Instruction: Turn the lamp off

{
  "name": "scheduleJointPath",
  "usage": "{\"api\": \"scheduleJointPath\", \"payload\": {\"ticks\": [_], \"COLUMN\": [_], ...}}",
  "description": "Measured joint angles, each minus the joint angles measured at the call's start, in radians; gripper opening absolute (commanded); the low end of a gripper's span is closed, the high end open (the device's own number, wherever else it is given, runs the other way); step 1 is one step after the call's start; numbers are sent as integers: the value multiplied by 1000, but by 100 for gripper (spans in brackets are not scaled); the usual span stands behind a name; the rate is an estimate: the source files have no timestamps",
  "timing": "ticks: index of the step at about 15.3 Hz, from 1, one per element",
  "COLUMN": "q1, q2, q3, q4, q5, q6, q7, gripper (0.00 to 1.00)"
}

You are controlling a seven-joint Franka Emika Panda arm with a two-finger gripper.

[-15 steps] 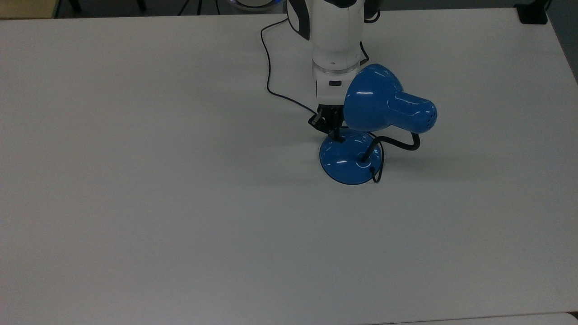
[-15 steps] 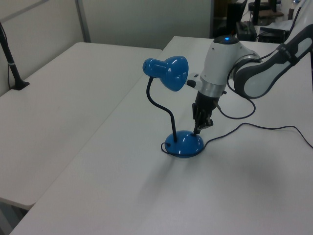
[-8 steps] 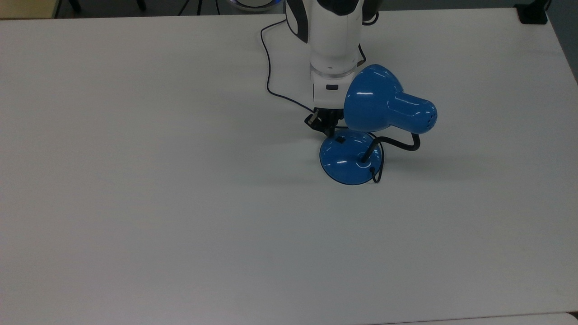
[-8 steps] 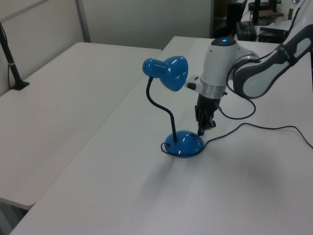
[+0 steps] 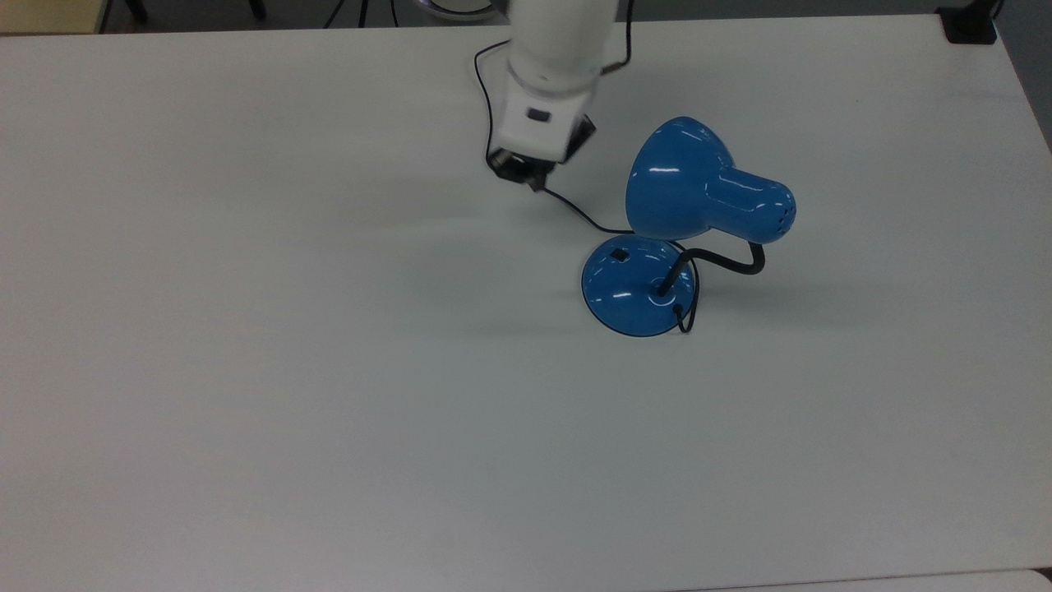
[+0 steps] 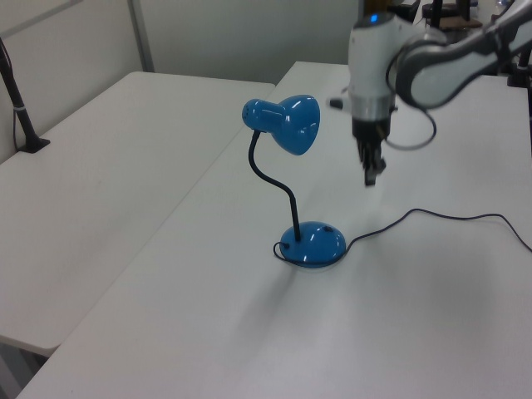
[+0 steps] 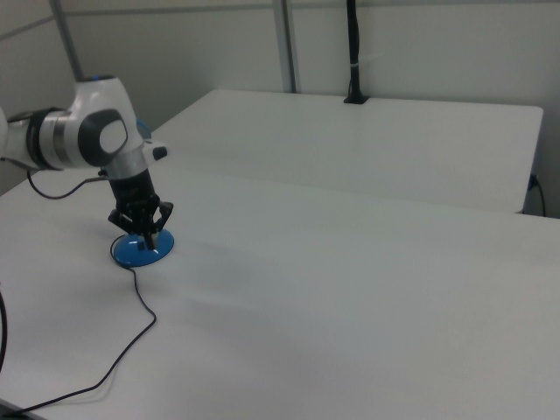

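Glossy blue bell-shaded desk lamp [image 5: 707, 193] stands mid-table, top-heavy on its gooseneck — press its small black switch [image 5: 620, 256] lightly. Gripper [image 6: 370, 175] hovers apart, fingers seemingly pinched together — holding nothing.

In the right view, the arm [image 7: 105, 144] hides the lamp [image 7: 142, 248] shade and neck, leaving part of the base. The top view's upper edge cuts the arm off. The left view's right edge crops the cord [image 6: 449, 218]. The gripper [image 5: 524, 173] is blurred there.
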Motion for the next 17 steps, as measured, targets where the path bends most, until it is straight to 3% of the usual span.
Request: {"api": "scheduleJointPath", "payload": {"ticks": [7,9,10,12,13,14,17], "q1": [-125,-133,-136,-140,-146,-154,-176], "q2": [-76,-76,-75,-75,-75,-75,-75], "q3": [-10,-11,-11,-12,-12,-12,-13], "q4": [232,279,298,324,338,349,365], "q5": [0,0,0,0,0,0,0], "q6": [-319,-336,-343,-369,-382,-392,-396], "q7": [15,92,137,174,189,204,247], "gripper": [3,10,19,67,80,100,100]}}
